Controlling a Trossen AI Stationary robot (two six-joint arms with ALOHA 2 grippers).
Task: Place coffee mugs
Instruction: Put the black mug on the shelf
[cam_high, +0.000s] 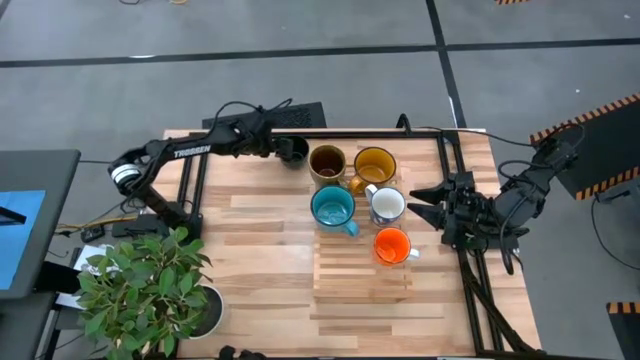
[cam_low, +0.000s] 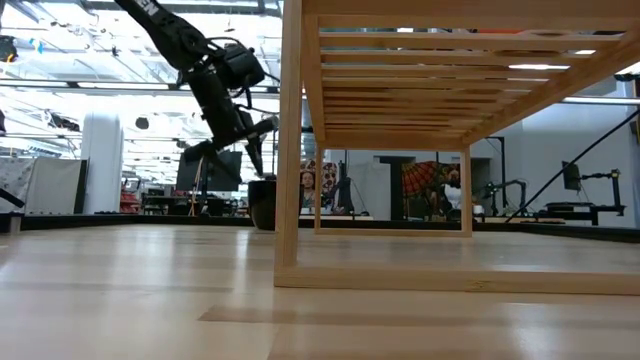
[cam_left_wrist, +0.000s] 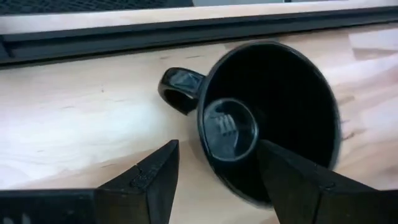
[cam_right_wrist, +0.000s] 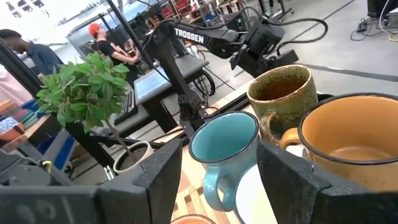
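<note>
**Left gripper straddles the black mug's rim**

The black mug (cam_high: 293, 151) stands at the table's far edge, at about 9 o'clock from the brown mug (cam_high: 327, 163). The left gripper (cam_left_wrist: 217, 168) is nearest, its parted fingers astride the near rim, not yet clamped. The right gripper (cam_high: 415, 203) waits open beside the white mug (cam_high: 387, 206).
</note>
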